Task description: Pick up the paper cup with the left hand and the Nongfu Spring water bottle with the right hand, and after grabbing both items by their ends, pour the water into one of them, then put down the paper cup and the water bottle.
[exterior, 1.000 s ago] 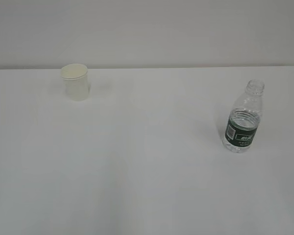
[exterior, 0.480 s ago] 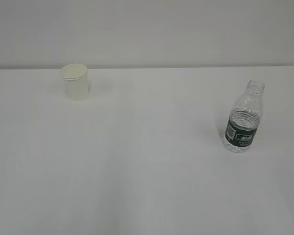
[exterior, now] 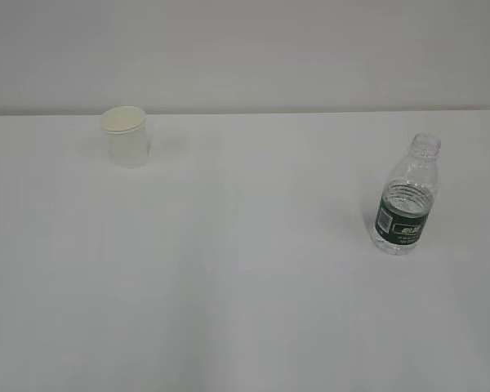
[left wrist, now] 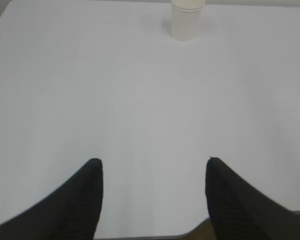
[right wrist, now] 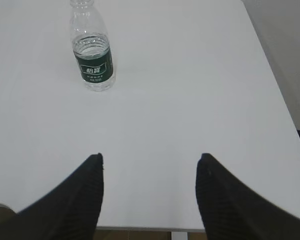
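The paper cup [exterior: 126,136] stood upright on the white counter [exterior: 245,269] at about ten o'clock in the exterior view, near the far edge. The water bottle [exterior: 406,196] stood upright and uncapped at about three o'clock, well apart from it. The left gripper [left wrist: 152,167] and the right gripper [right wrist: 150,162] each hung over the near edge, jaws spread wide, holding nothing.
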Motion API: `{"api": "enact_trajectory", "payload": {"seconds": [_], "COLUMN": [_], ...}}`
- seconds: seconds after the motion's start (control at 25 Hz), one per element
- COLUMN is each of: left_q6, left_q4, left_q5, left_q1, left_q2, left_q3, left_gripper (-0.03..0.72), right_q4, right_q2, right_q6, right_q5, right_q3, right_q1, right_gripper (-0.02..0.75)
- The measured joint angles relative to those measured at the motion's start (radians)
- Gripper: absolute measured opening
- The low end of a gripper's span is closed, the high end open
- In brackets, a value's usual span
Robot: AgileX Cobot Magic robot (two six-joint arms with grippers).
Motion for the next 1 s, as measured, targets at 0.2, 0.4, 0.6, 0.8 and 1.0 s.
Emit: {"api": "enact_trajectory", "payload": {"seconds": [0.2,0.4,0.6,0.8,1.0], "left_q6": [0.000,0.054,0.100,0.142,0.205], "left_q4": [-0.044,-0.073,-0.143,-0.155,-0.160], "left_q5": [-0.033,-0.165,-0.382,-0.520,-0.696], "left_q1": [0.000,0.000,0.000,-0.019,-0.074], "left_q2": [0.058,0.205,0.331,0.392,0.473], "left_q3": [-0.023,-0.045,-0.047,-0.047,-0.047], "left_gripper": [0.461,0.461,0.461,0.461,0.461], "right_q4": [0.031,0.108,0.145,0.203,0.216], "right_q2": [0.000,0.020,0.124,0.220,0.315], "right_q6": [0.042,0.055,0.047,-0.026,-0.048], "right_q5": [-0.116,-0.253,-0.366,-0.554,-0.698], "right_q3": [-0.018,-0.019,-0.019,-0.019,-0.019], "right_q1": [0.000,0.000,0.000,0.000,0.000], "right_gripper": [0.442,0.442,0.442,0.442,0.442]}}
